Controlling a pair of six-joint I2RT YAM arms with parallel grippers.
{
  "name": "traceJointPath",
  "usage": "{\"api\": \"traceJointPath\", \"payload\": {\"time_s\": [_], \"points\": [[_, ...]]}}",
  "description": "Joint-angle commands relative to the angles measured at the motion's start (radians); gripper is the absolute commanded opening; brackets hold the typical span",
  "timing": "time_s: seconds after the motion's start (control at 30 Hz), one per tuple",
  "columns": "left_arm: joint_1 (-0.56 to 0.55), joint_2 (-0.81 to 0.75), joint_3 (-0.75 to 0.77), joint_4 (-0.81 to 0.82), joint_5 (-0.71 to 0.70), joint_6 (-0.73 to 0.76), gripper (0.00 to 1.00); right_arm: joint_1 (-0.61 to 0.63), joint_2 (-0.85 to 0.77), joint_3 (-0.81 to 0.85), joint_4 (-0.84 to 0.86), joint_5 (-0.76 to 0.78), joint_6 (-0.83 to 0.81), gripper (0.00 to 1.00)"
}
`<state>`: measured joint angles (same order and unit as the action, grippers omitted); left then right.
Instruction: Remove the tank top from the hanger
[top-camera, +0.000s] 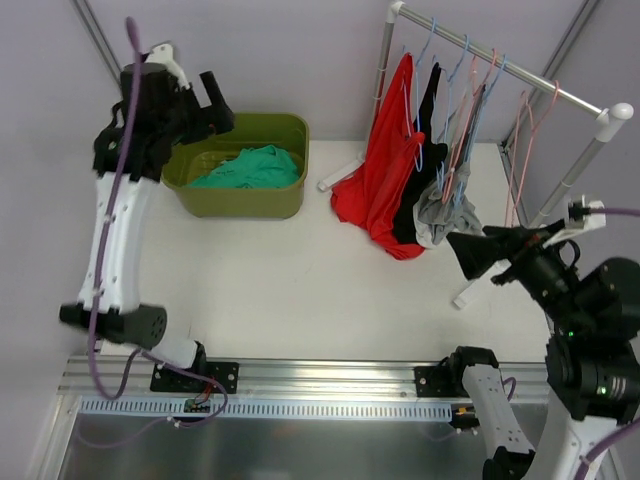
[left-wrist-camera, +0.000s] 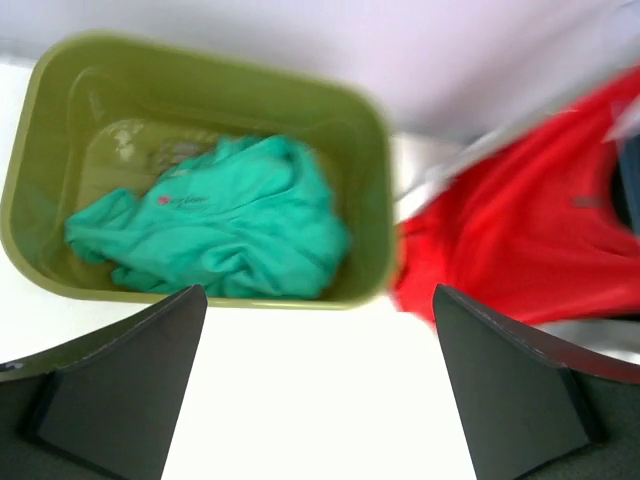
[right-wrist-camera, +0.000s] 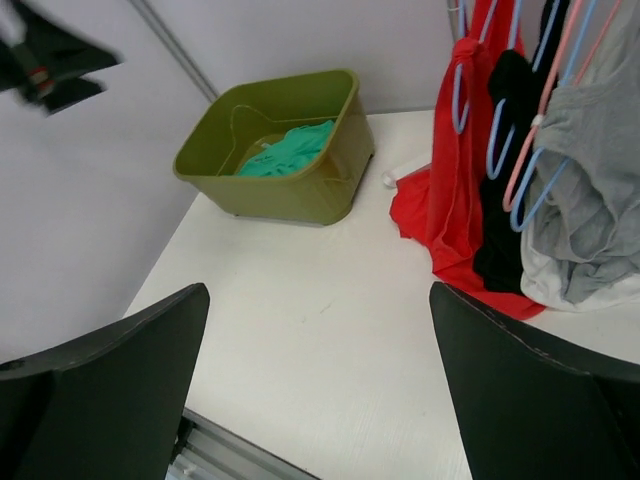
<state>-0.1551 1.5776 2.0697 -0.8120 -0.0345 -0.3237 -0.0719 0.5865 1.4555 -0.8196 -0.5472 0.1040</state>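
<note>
A red tank top hangs from a blue hanger at the left end of the rack, its hem pooled on the table. A black top and a grey one hang beside it on their own hangers. A green tank top lies crumpled in the olive bin. My left gripper is high over the bin's near side, open and empty. My right gripper is open and empty, right of the garments, apart from them.
The rack's rail slants from the back centre to the right, with empty pink hangers near its right end. Its white feet rest on the table. The bin stands at the back left against the wall.
</note>
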Motion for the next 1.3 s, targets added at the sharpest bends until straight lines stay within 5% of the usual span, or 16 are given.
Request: {"api": "traceJointPath", "payload": {"time_s": [0.0, 0.2, 0.37, 0.5, 0.8, 1.27], "points": [[0.009, -0.322, -0.203, 0.013, 0.157, -0.077, 0.99, 0.006, 0.125, 0.094, 0.027, 0.100, -0.047, 0.98], [0.008, -0.678, -0.641, 0.014, 0.277, -0.051, 0.99, 0.006, 0.389, 0.265, -0.009, 0.298, -0.147, 0.81], [0.008, -0.933, -0.885, 0.020, 0.306, 0.032, 0.99, 0.009, 0.545, 0.298, 0.057, 0.352, -0.155, 0.53], [0.000, -1.074, -1.046, 0.048, 0.295, 0.052, 0.99, 0.052, 0.670, 0.353, 0.102, 0.412, -0.167, 0.43], [-0.004, -1.219, -1.193, 0.128, 0.278, 0.045, 0.99, 0.119, 0.845, 0.425, 0.112, 0.648, -0.207, 0.36], [-0.029, -1.229, -1.238, 0.143, 0.280, 0.021, 0.99, 0.127, 0.825, 0.396, 0.174, 0.730, -0.152, 0.00]]}}
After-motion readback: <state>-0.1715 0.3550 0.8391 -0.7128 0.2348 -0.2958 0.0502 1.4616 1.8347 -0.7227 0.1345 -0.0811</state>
